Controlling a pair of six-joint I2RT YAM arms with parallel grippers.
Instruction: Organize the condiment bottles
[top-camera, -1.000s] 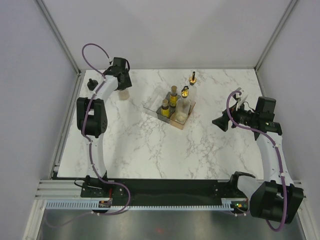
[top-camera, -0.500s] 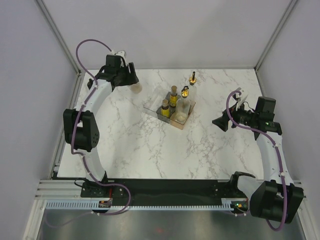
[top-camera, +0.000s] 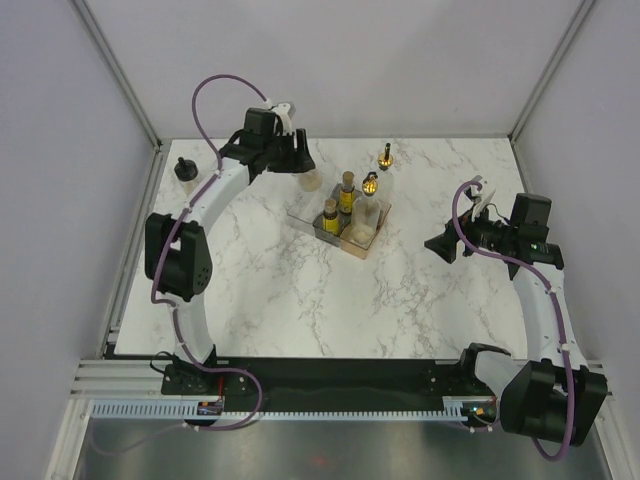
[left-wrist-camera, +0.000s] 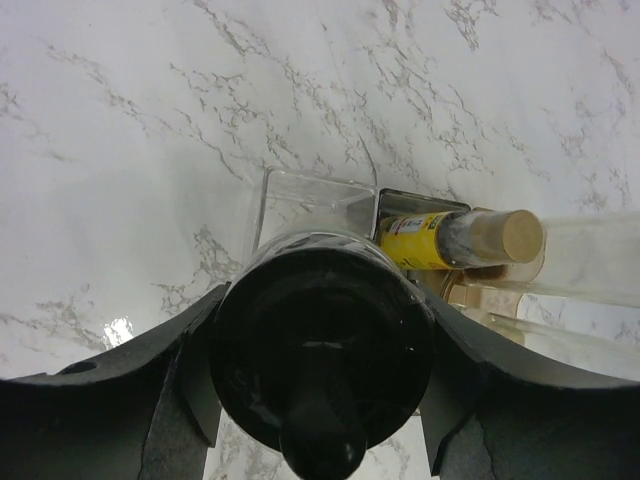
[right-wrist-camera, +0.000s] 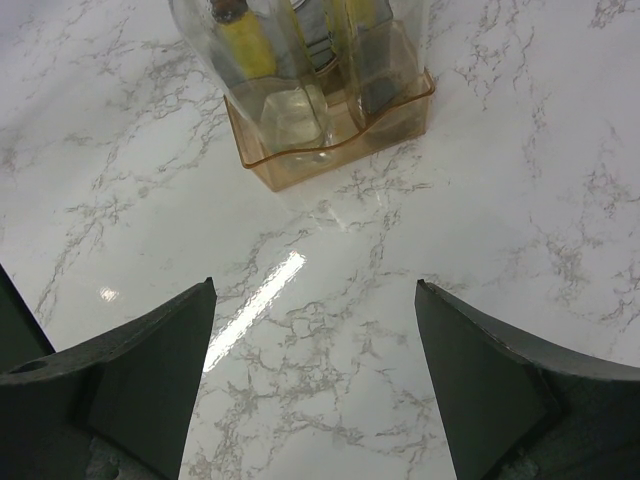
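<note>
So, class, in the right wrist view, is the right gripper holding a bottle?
No, the right gripper is open, with only bare white marble table between its fingers.

We find no text, brand, number or sign that can be read in any view. In the left wrist view, the yellow label (left-wrist-camera: 415, 240) on the amber bottle (left-wrist-camera: 450, 238) carries small dark and red print, too fine for us to make out. From above, the labels on the two amber bottles (top-camera: 347, 197) (top-camera: 330, 217) show only as yellow patches. In the right wrist view, a yellow label (right-wrist-camera: 245, 45) is blurred behind clear plastic.
</note>
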